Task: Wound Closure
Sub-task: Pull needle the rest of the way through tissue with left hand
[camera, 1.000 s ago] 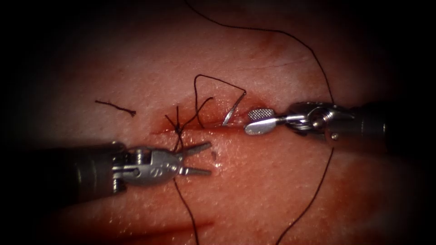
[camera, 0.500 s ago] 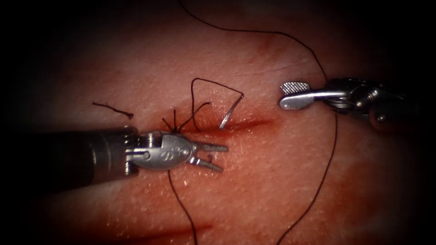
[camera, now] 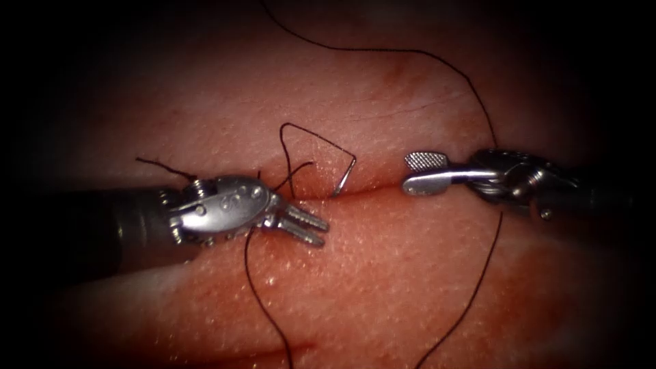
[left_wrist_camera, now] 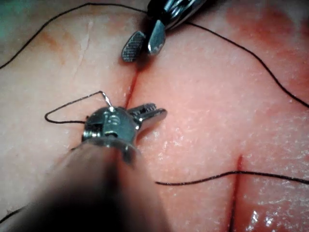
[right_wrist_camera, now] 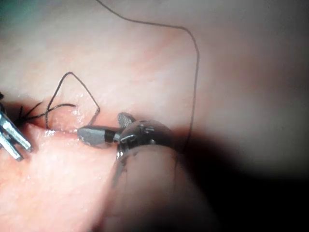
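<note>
- Left end effector: jaws slightly parted, holding nothing, lying on the tissue just below the cut, near the needle.
- Right end effector: jaws apart, empty, at the cut's right end.
- Needle: stuck in the tissue at the cut, its upper part standing free, held by neither tool.
- Thread: loops from the needle's top; long strands cross the tissue.
- Cut end of thread: left, beside the left tool.
- Red fluid along the cut.
</note>
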Robot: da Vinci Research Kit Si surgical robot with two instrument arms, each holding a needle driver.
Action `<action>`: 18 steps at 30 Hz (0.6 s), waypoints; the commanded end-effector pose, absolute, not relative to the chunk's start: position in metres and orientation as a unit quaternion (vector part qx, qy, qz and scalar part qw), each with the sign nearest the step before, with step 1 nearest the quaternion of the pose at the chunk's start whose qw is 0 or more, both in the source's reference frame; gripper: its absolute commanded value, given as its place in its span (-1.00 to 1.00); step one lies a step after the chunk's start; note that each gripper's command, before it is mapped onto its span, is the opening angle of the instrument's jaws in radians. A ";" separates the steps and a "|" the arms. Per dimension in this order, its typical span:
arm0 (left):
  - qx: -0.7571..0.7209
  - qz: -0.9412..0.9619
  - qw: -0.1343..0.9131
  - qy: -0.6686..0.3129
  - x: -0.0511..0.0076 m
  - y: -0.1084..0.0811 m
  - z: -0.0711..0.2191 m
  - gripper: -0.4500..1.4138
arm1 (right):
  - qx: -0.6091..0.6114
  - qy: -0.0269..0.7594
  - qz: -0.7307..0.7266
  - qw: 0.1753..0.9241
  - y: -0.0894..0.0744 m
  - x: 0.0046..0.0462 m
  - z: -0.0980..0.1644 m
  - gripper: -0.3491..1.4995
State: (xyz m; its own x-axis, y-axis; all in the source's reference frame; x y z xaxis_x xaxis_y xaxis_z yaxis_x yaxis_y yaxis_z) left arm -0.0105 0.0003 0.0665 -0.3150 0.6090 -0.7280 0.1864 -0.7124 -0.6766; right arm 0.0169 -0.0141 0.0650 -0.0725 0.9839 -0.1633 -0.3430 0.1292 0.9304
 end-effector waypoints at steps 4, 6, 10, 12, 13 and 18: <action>-0.557 0.697 0.223 -0.393 -0.0113 0.001 0.065 -1.00 | 0.356 0.467 0.566 0.579 -0.015 0.0189 0.066 0.64; -0.548 0.684 0.251 -0.412 -0.0114 0.002 0.064 -1.00 | 0.358 0.465 0.567 0.577 -0.015 0.0193 0.066 0.62; -0.535 0.655 0.288 -0.449 -0.0117 0.003 0.062 -1.00 | 0.368 0.459 0.566 0.578 -0.016 0.0203 0.066 0.58; -0.529 0.632 0.306 -0.476 -0.0119 0.003 0.062 -1.00 | 0.372 0.458 0.566 0.576 -0.017 0.0207 0.067 0.56; -0.529 0.632 0.306 -0.476 -0.0119 0.003 0.062 -1.00 | 0.372 0.458 0.566 0.576 -0.017 0.0207 0.067 0.56; -0.508 0.574 0.359 -0.533 -0.0123 0.004 0.061 -1.00 | 0.379 0.455 0.568 0.572 -0.018 0.0217 0.067 0.54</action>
State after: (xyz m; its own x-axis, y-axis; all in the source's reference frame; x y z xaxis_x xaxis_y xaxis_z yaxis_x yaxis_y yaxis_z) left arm -0.0118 0.0038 0.0603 -0.2235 0.9564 -0.1882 0.1365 -0.1605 -0.9776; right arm 0.0210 -0.0181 0.0668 -0.0583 0.9945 -0.0869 -0.3077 0.0649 0.9493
